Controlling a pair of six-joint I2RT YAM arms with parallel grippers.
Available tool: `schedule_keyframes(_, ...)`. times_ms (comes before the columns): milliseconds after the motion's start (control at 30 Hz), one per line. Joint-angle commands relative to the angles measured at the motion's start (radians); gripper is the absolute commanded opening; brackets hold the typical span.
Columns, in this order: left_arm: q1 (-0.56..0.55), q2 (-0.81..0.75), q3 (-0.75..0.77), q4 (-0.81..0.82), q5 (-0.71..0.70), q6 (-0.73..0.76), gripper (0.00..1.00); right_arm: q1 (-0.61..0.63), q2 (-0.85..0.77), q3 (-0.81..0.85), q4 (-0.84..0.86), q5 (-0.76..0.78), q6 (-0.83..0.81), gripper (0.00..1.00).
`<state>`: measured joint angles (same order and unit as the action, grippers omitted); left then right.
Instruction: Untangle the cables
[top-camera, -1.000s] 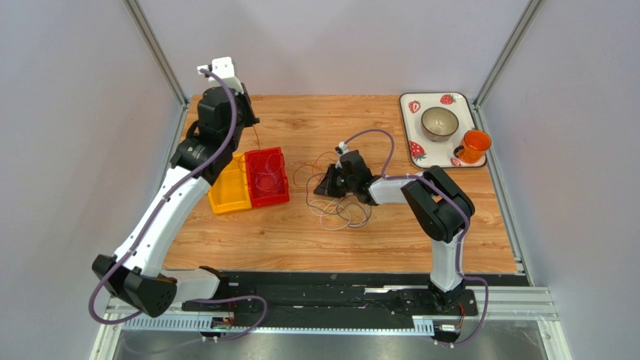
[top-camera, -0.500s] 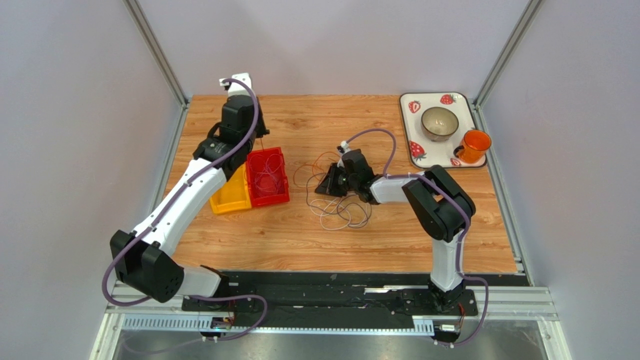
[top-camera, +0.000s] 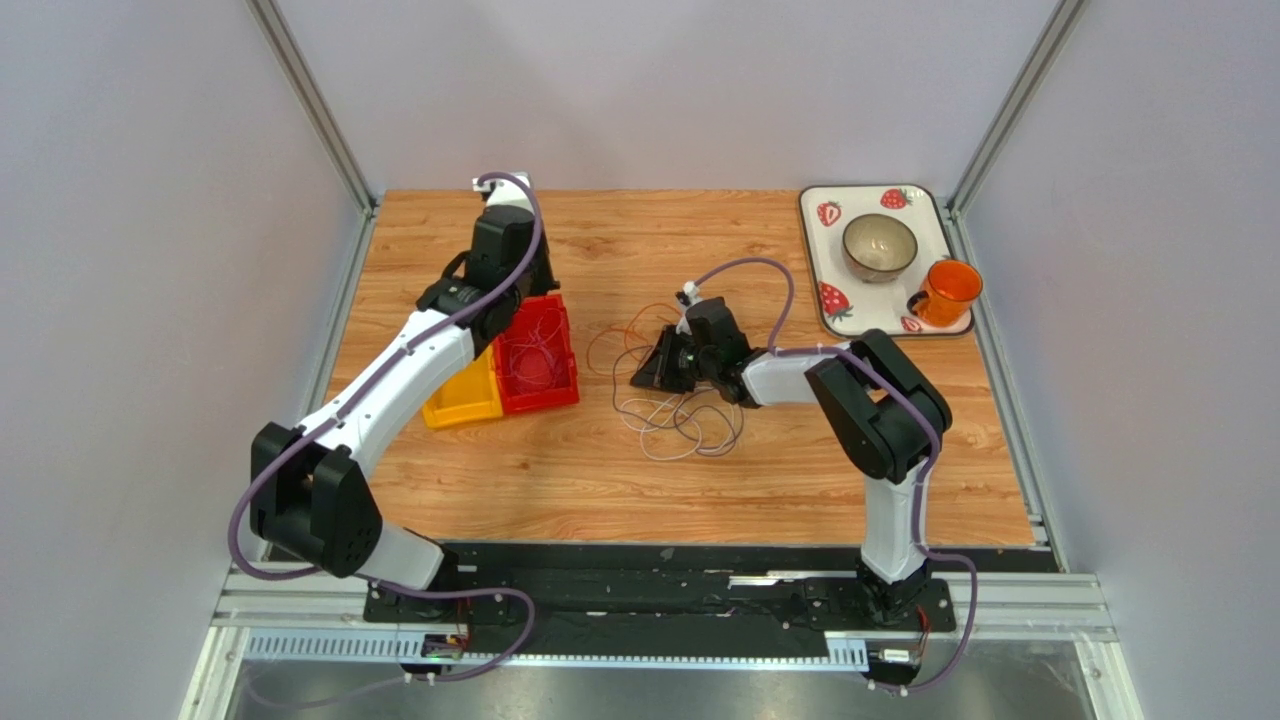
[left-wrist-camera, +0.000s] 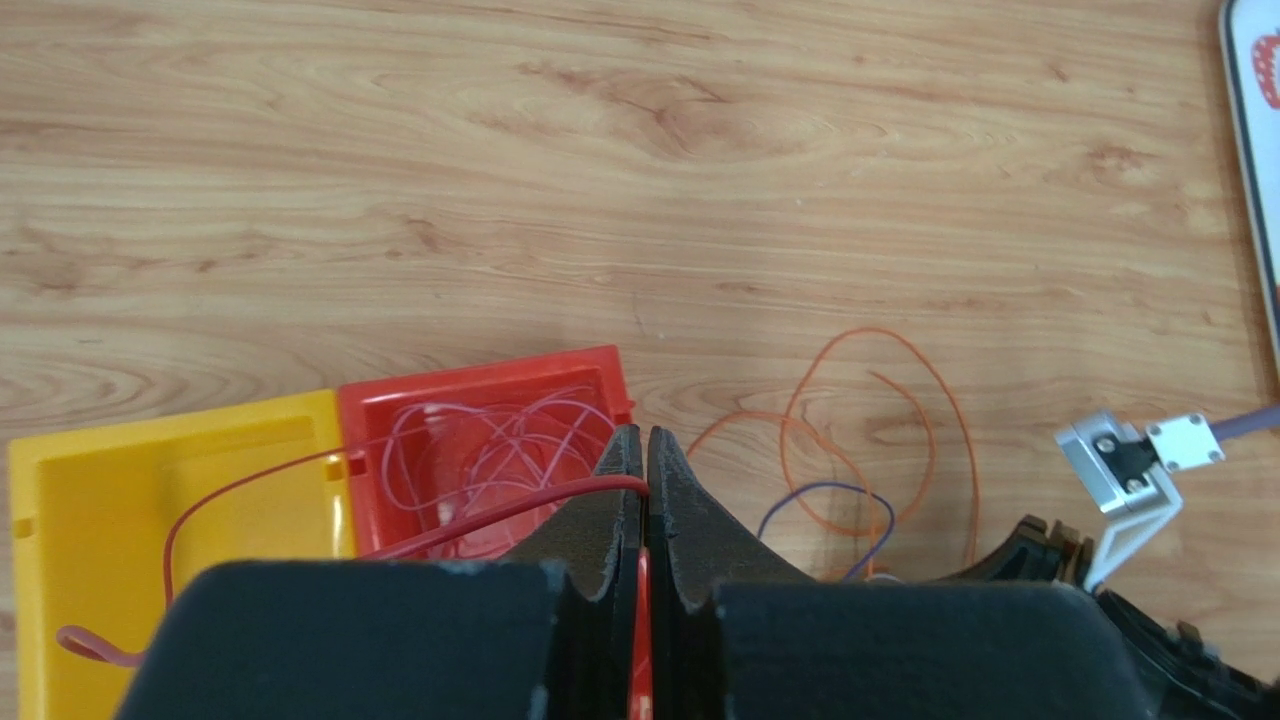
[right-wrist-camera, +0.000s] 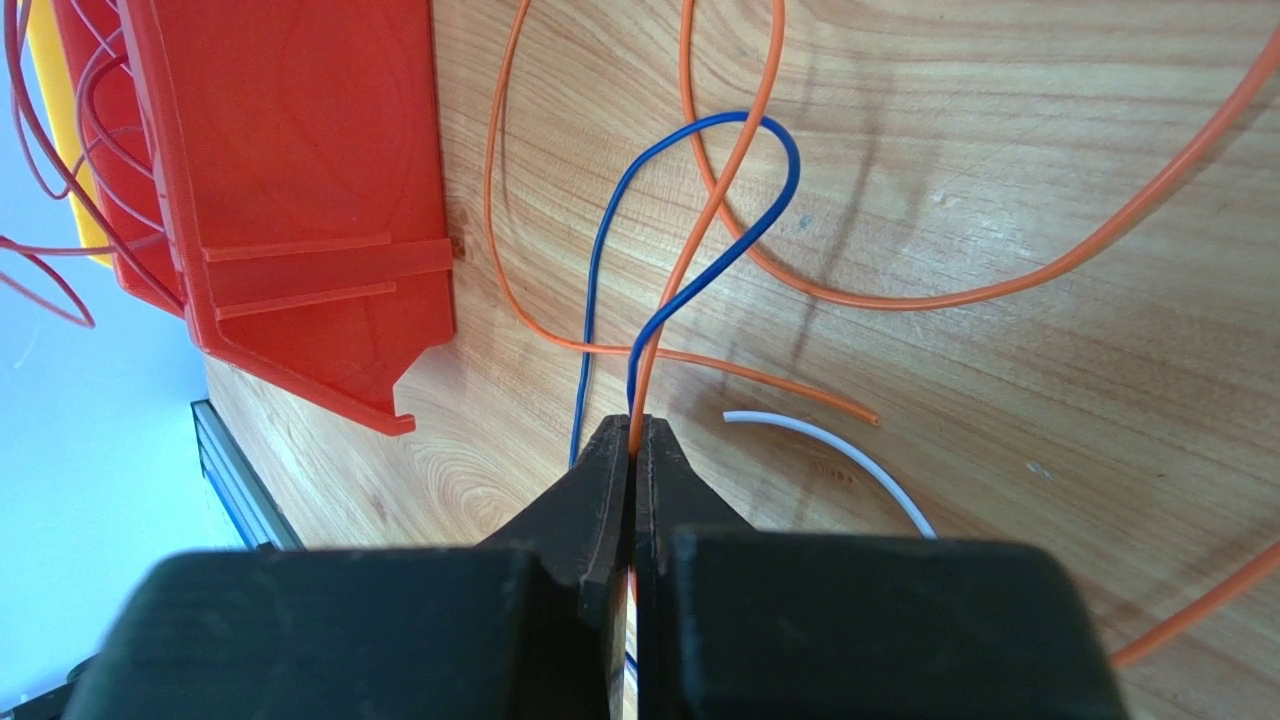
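Separation of single strands looked like the step in hand. The left gripper (left-wrist-camera: 645, 443) was clenched on a thin red wire (left-wrist-camera: 496, 507), which trailed leftward from its tips over the red plastic bin (left-wrist-camera: 481, 393) into the yellow plastic bin (left-wrist-camera: 150, 450). The right gripper (right-wrist-camera: 633, 435) was pinched shut on a thin orange wire (right-wrist-camera: 706, 195); a blue wire loop (right-wrist-camera: 751, 135) crossed it just ahead of the tips. The next move probably called for drawing orange clear of blue without dragging the rest. The left arm reached far forward, while the right arm lay folded and low, its gripper pointing toward the bins.
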<state>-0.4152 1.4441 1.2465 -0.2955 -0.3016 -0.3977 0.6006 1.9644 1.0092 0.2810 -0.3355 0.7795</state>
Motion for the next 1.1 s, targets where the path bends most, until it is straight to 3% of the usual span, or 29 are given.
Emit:
schedule_keyframes(0,0.004,0.025,0.022,0.058,0.111,-0.018,0.00,-0.007,0.022,0.035,0.030,-0.016,0.014,0.00)
schedule_keyframes(267,-0.002,0.101,0.027,0.105,0.292,-0.036,0.00,-0.009,0.022,0.034,0.035,-0.022,0.018,0.00)
schedule_keyframes(467,-0.046,0.122,0.025,0.111,0.332,-0.151,0.00,-0.015,0.028,0.035,0.044,-0.030,0.026,0.00)
schedule_keyframes(700,-0.080,0.134,0.056,0.131,0.341,-0.311,0.00,-0.016,0.034,0.035,0.053,-0.040,0.033,0.00)
schedule_keyframes(833,-0.083,0.151,0.096,0.113,0.346,-0.340,0.00,-0.018,0.033,0.034,0.053,-0.043,0.033,0.00)
schedule_keyframes(1067,-0.067,0.104,0.008,0.122,0.257,-0.317,0.00,-0.022,0.031,0.026,0.066,-0.053,0.038,0.00)
